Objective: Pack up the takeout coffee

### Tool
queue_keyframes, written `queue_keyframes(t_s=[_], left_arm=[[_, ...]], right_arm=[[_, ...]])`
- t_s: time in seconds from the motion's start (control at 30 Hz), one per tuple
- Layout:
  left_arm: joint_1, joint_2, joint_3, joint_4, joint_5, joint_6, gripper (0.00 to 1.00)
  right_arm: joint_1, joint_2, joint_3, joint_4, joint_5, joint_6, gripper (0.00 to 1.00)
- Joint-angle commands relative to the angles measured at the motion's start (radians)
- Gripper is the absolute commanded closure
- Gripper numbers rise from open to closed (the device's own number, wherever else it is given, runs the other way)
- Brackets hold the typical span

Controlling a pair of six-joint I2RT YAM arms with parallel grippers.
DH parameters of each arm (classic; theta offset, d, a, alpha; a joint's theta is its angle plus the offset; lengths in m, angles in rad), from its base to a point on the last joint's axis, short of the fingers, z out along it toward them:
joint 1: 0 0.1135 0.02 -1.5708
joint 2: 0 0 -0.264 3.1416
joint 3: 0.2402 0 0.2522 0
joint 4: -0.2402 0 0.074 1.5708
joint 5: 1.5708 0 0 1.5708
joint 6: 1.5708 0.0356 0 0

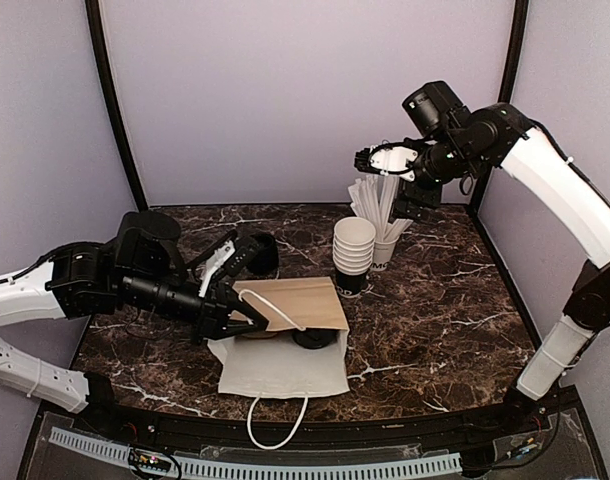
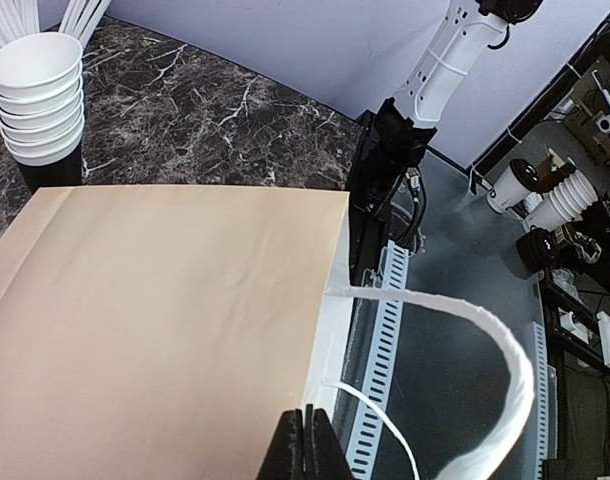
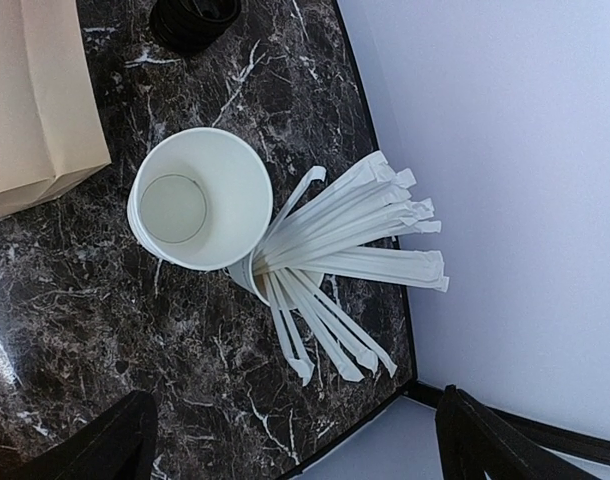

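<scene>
The dark marble surface point(image 1: 435, 300) is boxed in by pale lavender walls point(image 1: 305, 100) at the back and both sides. Its widest bare stretch lies on the right, between the brown paper bag point(image 1: 290, 303) lying on its side and the right wall. A tall stack of white-lined black cups point(image 1: 353, 245) and a white cup of wrapped straws point(image 3: 345, 235) stand just beside each other toward the back-right corner. The right tool point(image 1: 367, 160) hangs high above them, fingers spread wide, gripping nothing. The left tool point(image 2: 305, 448) is pinched together on the bag's mouth edge, beside its white loop handle point(image 2: 505, 370). A stack of black cup lids sits on the surface behind the bag, near the left tool, only partly in the right wrist view. A dark round shape point(image 1: 313, 338) under the bag's raised flap is a black cup lid.
</scene>
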Motion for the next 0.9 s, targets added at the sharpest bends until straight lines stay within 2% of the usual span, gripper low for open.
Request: queue_keyframes(t_s=[0.0,0.27,0.43,0.67,0.87], left_arm=[[-0.003,0.001,0.021,0.013,-0.026,0.005,0.99],[0.005,0.071,0.153,-0.097,-0.063,0.035,1.00],[0.051,0.125,0.233,-0.134,-0.011,0.030,1.00],[0.223,0.164,0.247,-0.124,0.104,-0.054,1.00],[0.355,0.225,0.292,-0.153,0.151,-0.072,1.00]], right_arm=[[-0.009,-0.012,0.000,0.000,-0.003,0.008,0.01],[-0.009,-0.025,0.024,-0.005,-0.026,0.014,0.01],[-0.008,-0.040,0.114,-0.042,-0.116,0.019,0.01],[-0.007,-0.064,0.240,-0.111,-0.350,0.001,0.01],[-0.005,-0.059,0.208,-0.135,-0.382,-0.008,0.04]])
